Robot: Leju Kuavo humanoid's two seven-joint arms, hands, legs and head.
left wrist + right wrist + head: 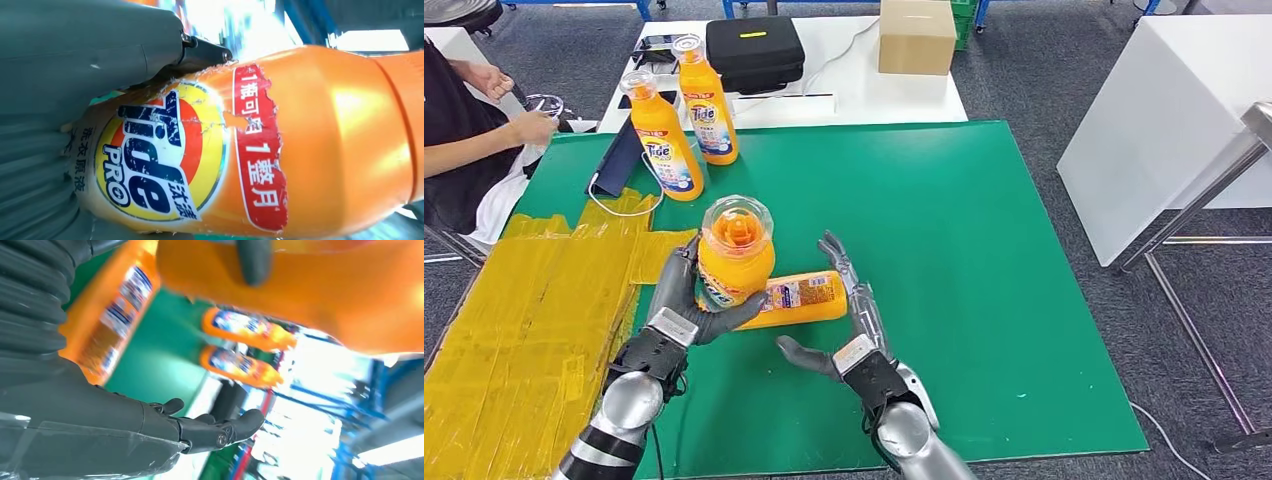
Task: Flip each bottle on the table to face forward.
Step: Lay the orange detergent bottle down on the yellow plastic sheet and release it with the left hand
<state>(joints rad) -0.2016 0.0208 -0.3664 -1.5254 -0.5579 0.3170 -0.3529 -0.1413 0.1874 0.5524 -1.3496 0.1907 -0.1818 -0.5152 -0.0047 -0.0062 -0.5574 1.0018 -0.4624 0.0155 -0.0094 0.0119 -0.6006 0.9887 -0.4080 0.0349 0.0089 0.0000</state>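
Note:
My left hand (679,305) grips an orange Tide bottle (735,255) and holds it above the green mat (984,260), its clear cap towards my head camera. In the left wrist view its Tide PRO label (160,155) shows beside my thumb (100,45). A second orange bottle (802,297) lies on its side on the mat below the held one. My right hand (854,320) is open, fingers stretched out beside the lying bottle's right end. Two more bottles (664,140) (707,100) stand upright at the mat's back left, labels facing me. In the right wrist view my right hand (210,427) holds nothing.
A person (464,130) sits at the far left by the table corner. Yellow sheets (534,330) cover the mat's left side. A black case (754,50) and a cardboard box (916,35) sit on the white table behind. Another white table (1164,110) stands at the right.

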